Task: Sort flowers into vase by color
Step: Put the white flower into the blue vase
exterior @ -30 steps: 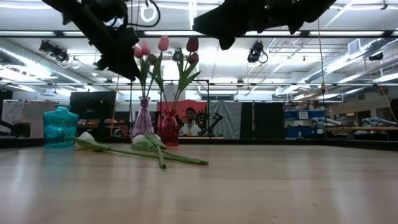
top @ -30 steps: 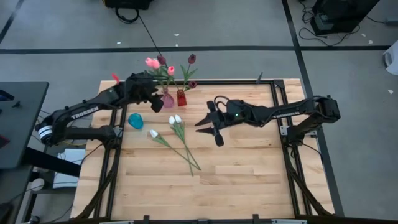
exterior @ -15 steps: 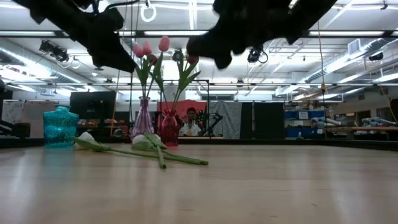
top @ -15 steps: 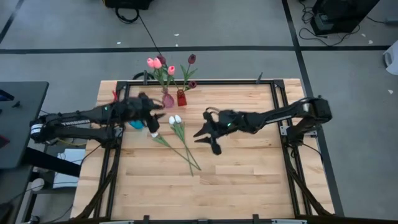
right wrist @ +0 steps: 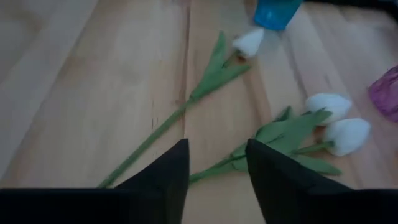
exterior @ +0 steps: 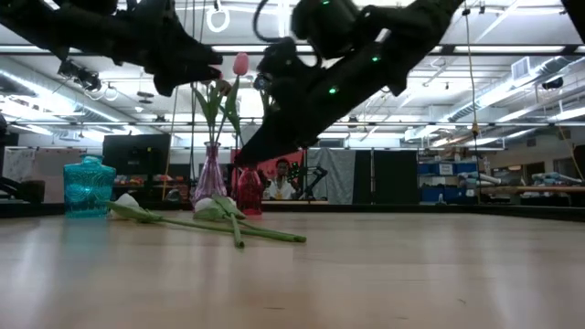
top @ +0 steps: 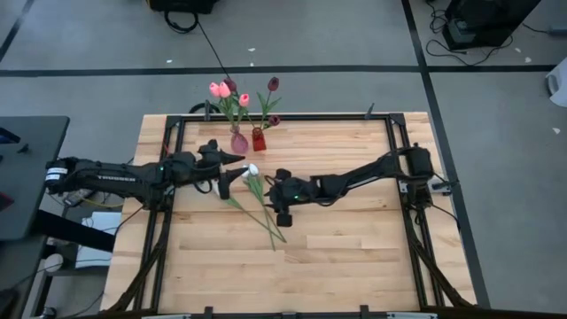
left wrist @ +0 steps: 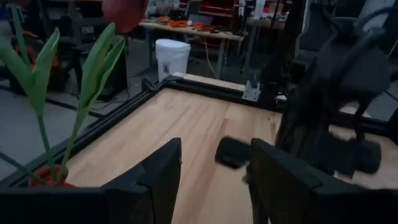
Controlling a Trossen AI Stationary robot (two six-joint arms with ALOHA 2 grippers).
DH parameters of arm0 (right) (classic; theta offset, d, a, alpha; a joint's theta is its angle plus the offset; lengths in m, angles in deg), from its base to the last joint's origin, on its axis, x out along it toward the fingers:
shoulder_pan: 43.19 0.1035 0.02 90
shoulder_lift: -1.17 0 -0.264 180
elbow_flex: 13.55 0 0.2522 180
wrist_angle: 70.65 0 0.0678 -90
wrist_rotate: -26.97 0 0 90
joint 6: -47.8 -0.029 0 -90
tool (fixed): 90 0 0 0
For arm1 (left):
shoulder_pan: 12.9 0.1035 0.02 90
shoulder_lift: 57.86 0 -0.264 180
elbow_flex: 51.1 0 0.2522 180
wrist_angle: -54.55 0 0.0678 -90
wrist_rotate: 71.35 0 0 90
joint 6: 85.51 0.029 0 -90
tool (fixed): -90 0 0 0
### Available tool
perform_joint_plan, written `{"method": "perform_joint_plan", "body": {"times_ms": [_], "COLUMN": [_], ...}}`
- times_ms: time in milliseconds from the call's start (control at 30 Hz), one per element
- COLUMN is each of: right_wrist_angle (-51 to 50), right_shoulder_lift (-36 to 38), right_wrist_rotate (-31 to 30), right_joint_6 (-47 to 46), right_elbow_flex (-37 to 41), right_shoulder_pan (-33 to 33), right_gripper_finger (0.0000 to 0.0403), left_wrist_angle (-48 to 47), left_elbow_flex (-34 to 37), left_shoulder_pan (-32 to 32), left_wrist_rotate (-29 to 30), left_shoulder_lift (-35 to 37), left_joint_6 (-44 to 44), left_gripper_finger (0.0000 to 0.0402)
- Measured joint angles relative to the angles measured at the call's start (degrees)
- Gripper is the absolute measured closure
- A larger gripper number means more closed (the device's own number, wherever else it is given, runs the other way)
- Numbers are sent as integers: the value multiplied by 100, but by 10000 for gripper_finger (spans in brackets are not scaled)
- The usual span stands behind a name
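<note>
Wooden table, centre frame: three white tulips lying loose, teal vase empty. Hovering right gripper over stems, fingers apart, empty. Advising pinching one stem mid-length. Left gripper apart, empty, waiting nearby.

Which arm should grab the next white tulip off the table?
Right. The right gripper, open, hangs over the white tulips' stems. The left gripper, empty, sits by their heads.
</note>
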Motion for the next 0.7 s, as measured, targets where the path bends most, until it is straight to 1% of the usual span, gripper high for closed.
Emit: {"method": "perform_joint_plan", "body": {"times_ms": [167, 267, 367, 433, 600, 700], "right_wrist_angle": [-604, -964, -1355, -1419, -1375, -1331], "right_shoulder_lift": [-542, -868, -1033, -1060, -1060, -1060], "right_wrist_rotate": [58, -360, -789, -883, -902, -669], "right_joint_6": [-249, -565, -902, -994, -1252, -1454], "right_elbow_flex": [-641, -989, -1253, -1315, -1319, -1319], "right_shoulder_pan": [0, 0, 0, 4, -28, -89], "right_gripper_finger": [168, 158, 168, 182, 230, 256], "left_wrist_angle": [57, 2, -8, -42, 6, 6], "left_elbow_flex": [1, 1, -1, 0, -1, -1], "left_shoulder_pan": [-2, -2, -2, -2, -2, -2], "left_wrist_rotate": [-18, -22, -24, -26, -28, -33], "left_shoulder_lift": [5, -41, -79, -92, -90, -90], "left_joint_6": [19, -156, -423, -462, -472, -474], "left_gripper_finger": [203, 203, 203, 203, 203, 203]}}
